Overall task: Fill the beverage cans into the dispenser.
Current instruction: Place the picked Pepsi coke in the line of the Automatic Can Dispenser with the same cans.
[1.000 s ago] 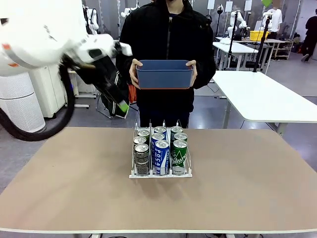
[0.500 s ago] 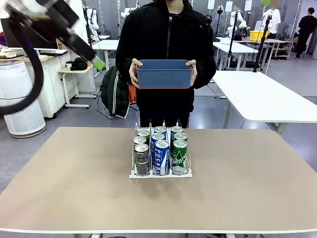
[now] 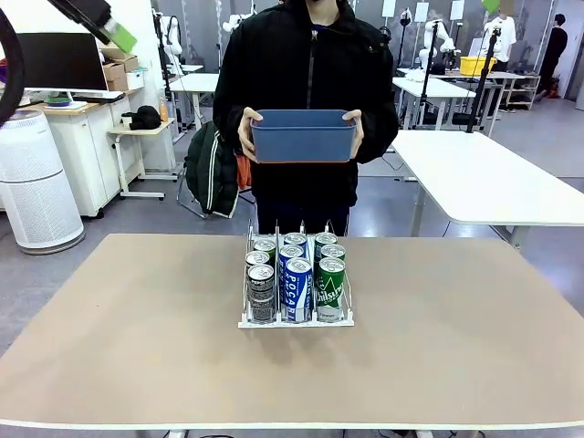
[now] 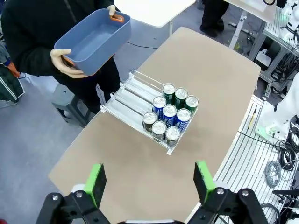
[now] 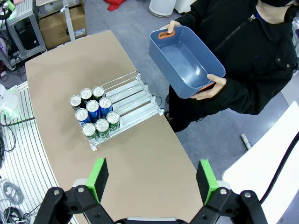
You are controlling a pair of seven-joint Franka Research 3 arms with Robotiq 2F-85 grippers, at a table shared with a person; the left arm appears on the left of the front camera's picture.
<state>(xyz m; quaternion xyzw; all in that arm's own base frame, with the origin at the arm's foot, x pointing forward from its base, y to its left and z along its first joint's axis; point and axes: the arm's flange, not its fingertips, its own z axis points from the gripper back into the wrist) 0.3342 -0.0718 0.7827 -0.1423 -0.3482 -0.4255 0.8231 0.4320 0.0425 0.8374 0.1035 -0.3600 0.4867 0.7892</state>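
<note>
Several beverage cans (image 3: 297, 278) stand in the dispenser (image 3: 295, 321) at the table's middle, filling the near end of its three lanes: dark ones left, blue-and-white in the middle, green right. From above, the cans (image 4: 169, 114) crowd one end of the dispenser (image 4: 128, 95) and its far rails are bare. The right wrist view shows the same cans (image 5: 93, 114) and dispenser (image 5: 133, 98). My left gripper (image 4: 149, 181) hangs high above the table, open and holding nothing; one of its fingers (image 3: 114, 32) shows at the front view's top left. My right gripper (image 5: 153, 178) is also high, open and holding nothing.
A person stands at the far edge holding an empty blue bin (image 3: 303, 137) in both hands at chest height, over the floor beyond the table (image 3: 137, 347). A white table (image 3: 493, 182) stands behind at the right, and a bag (image 3: 212, 173) behind at the left.
My left arm has swung up and to the left, from in front of the person to the front view's top-left corner. The cans, dispenser and bin have stayed put.
</note>
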